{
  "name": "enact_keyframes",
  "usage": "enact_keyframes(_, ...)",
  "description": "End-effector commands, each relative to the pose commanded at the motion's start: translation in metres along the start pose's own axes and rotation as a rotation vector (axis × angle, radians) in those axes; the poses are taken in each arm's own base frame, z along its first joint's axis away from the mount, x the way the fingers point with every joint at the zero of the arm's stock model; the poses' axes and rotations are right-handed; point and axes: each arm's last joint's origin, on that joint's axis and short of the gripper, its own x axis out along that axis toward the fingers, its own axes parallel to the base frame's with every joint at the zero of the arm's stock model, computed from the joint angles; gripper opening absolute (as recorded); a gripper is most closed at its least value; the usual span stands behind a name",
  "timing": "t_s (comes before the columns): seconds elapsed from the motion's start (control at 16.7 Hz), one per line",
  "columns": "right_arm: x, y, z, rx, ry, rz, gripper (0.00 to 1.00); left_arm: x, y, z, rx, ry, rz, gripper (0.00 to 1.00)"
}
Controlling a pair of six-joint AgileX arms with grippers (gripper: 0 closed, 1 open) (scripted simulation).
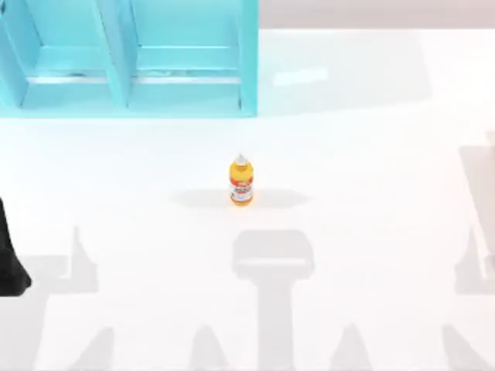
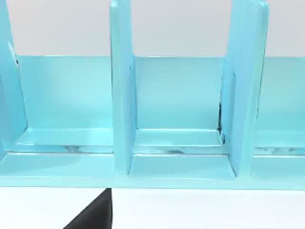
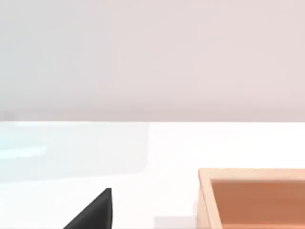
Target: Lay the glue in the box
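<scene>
At the top view's left edge, the left arm [image 1: 11, 259] shows as a cropped dark sliver; its fingers' state cannot be told. The glue [image 1: 241, 182] stands upright mid-table, well apart from the turquoise box [image 1: 249, 69], itself cut off at the top-left.

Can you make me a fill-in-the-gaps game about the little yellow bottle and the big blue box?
1. The glue stands on the white ____.
2. The glue's pointed tip is coloured ____.
3. The box is coloured ____.
4. In the right wrist view there is a tray coloured ____.

Missing words: table; white; blue; orange
</scene>
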Motion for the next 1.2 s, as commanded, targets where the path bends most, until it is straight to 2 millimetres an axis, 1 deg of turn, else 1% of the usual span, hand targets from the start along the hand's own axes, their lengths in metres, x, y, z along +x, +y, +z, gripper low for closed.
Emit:
enact_keyframes(0.24, 0.001, 0.001, 0.003, 0.005, 0.005, 0.000, 1.00, 0.000, 0.000, 0.000, 0.000, 0.000, 0.000, 1.00)
enact_keyframes(0.42, 0.006, 0.006, 0.014, 0.024, 0.027, -0.002, 1.00, 0.000, 0.000, 0.000, 0.000, 0.000, 0.000, 1.00)
enact_keyframes(0.6, 0.019, 0.015, 0.031, 0.050, 0.062, -0.003, 1.00, 0.000, 0.000, 0.000, 0.000, 0.000, 0.000, 1.00)
enact_keyframes(0.72, 0.033, 0.026, 0.043, 0.066, 0.091, -0.005, 1.00, 0.000, 0.000, 0.000, 0.000, 0.000, 0.000, 1.00)
enact_keyframes(0.84, 0.051, 0.043, 0.054, 0.078, 0.122, -0.008, 1.00, 0.000, 0.000, 0.000, 0.000, 0.000, 0.000, 1.00)
enact_keyframes(0.96, 0.072, 0.066, 0.060, 0.084, 0.152, -0.011, 1.00, 0.000, 0.000, 0.000, 0.000, 0.000, 0.000, 1.00)
enact_keyframes(1.08, 0.094, 0.096, 0.060, 0.085, 0.179, -0.014, 1.00, 0.000, 0.000, 0.000, 0.000, 0.000, 0.000, 1.00)
enact_keyframes(1.2, 0.113, 0.133, 0.052, 0.078, 0.201, -0.018, 1.00, 0.000, 0.000, 0.000, 0.000, 0.000, 0.000, 1.00)
